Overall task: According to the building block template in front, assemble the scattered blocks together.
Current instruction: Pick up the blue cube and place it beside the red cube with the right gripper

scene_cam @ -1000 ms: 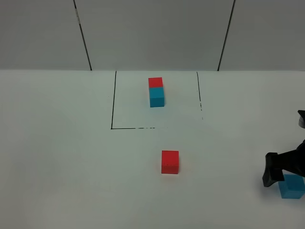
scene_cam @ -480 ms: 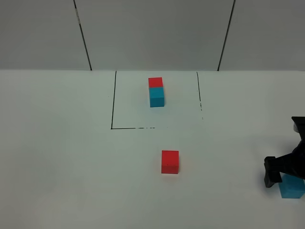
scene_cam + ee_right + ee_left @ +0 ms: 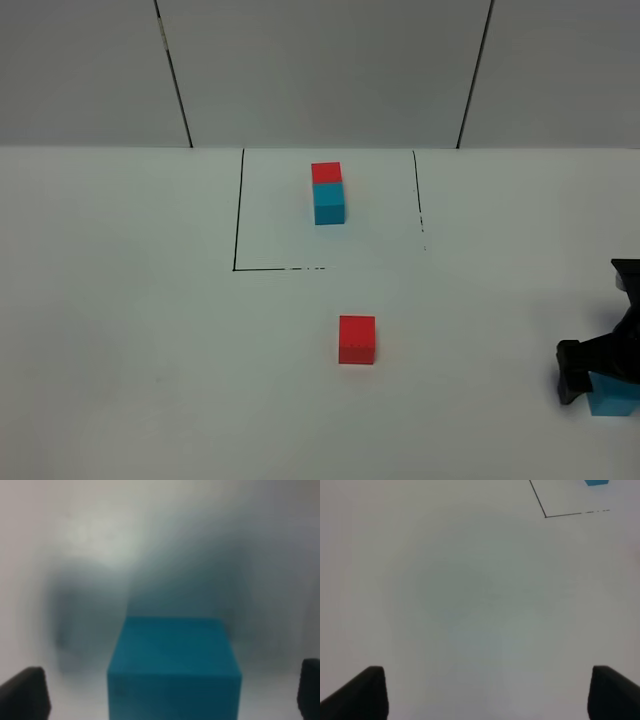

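Note:
The template, a red cube (image 3: pixel 325 172) joined to a cyan cube (image 3: pixel 329 203), sits inside a black-lined square outline (image 3: pixel 237 210) at the back. The loose red cube (image 3: pixel 357 339) lies in front of the outline. The loose cyan cube (image 3: pixel 614 402) lies at the right edge, partly hidden by my right gripper (image 3: pixel 606 380). In the right wrist view my right gripper (image 3: pixel 167 695) is open, with one finger on each side of the cyan cube (image 3: pixel 172 665). My left gripper (image 3: pixel 489 695) is open and empty over bare table.
The white table (image 3: pixel 130 350) ends at a grey panelled wall (image 3: pixel 320 70) behind the outline. The left wrist view shows a corner of the outline (image 3: pixel 546 516) and a bit of the template's cyan cube (image 3: pixel 596 482).
My right gripper has come down and slightly forward around the loose cyan cube. Neither loose cube has moved.

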{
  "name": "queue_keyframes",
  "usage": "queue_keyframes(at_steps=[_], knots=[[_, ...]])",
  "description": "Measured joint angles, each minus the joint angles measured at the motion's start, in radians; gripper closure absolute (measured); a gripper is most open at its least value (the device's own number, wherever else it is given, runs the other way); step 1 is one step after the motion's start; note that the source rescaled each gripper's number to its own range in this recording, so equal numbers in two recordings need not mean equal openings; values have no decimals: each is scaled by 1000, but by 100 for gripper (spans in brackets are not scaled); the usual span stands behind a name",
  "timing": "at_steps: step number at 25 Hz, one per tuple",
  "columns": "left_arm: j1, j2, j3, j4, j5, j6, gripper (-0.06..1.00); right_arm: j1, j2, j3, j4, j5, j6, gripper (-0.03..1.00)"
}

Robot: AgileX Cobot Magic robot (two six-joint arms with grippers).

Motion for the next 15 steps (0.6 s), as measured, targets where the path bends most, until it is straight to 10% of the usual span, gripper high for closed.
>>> queue_keyframes(at_steps=[3, 7, 15], knots=[[0, 0, 0, 0, 0, 0, 25, 0, 15, 0, 1, 0, 0, 14], [0, 0, 0, 0, 0, 0, 25, 0, 16, 0, 1, 6, 1, 97], [0, 0, 0, 0, 0, 0, 25, 37, -48, -109, -12, 119, -98, 93]])
